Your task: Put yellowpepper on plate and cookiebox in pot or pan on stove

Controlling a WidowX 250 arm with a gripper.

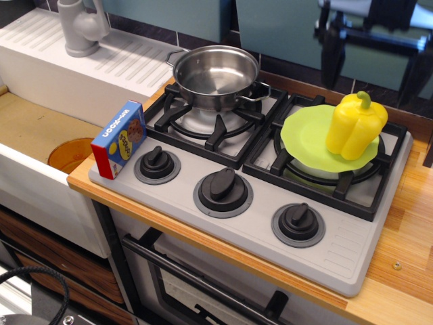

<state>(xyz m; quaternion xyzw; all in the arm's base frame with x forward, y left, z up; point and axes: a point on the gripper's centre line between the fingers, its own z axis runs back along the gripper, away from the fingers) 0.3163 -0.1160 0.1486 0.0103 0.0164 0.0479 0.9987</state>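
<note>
The yellowpepper (355, 125) stands upright on the lime-green plate (304, 135), which lies on the right burner of the grey stove (338, 250). My gripper (371, 64) is open and empty, high above the pepper at the top right; its black fingers (331, 61) hang apart. The shiny steel pot (215, 74) sits empty on the back-left burner. The blue cookiebox (119, 139) stands on edge at the stove's front-left corner, next to the left knob.
An orange-brown round dish (70, 154) lies in the sink basin on the left. A grey faucet (81, 26) stands on the white drainboard at the back left. Three dark knobs (223, 189) line the stove front. Wooden counter (406, 230) runs along the right.
</note>
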